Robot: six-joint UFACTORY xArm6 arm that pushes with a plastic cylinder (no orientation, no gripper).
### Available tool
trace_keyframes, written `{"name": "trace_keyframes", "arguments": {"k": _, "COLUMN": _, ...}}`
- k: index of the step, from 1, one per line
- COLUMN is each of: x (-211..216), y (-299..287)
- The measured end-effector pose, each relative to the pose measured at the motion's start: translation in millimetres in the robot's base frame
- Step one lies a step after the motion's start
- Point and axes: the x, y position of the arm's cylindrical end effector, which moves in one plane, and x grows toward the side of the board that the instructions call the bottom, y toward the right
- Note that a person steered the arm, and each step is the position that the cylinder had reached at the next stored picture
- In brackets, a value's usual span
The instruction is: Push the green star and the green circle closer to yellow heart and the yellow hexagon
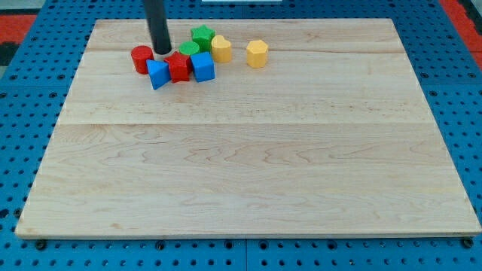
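Two green blocks, green star [201, 35] and green circle [189, 50], only the star touching yellow heart [221, 49].

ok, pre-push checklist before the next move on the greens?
1. My tip on the board, visible: ok.
2. Tip is on the far side of the green circle from the yellows, at the view's left: ok.
3. Green star by the yellow heart: ok, looks touching.
4. Yellow hexagon close to the greens: not ok, stands apart.
5. Path clear of the red cylinder and red block: cannot tell.
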Motion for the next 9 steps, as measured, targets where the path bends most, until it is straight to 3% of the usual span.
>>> {"name": "trace_keyframes", "arguments": {"k": 2, "x": 13.9, "y": 118.9}}
{"name": "trace_keyframes", "arguments": {"k": 3, "x": 10.5, "y": 104.7}}
{"name": "trace_keyframes", "arguments": {"k": 4, "x": -4.1, "y": 41.2}}
{"name": "trace_keyframes", "arguments": {"k": 5, "x": -37.3, "y": 30.2}}
{"name": "trace_keyframes", "arguments": {"k": 6, "x": -55.8, "y": 82.7}}
{"name": "trace_keyframes", "arguments": {"k": 7, "x": -47.9, "y": 150.8}}
{"name": "trace_keyframes", "arguments": {"k": 8, "x": -36.9, "y": 170.3}}
{"name": "trace_keyframes", "arguments": {"k": 9, "x": -38.6, "y": 144.2}}
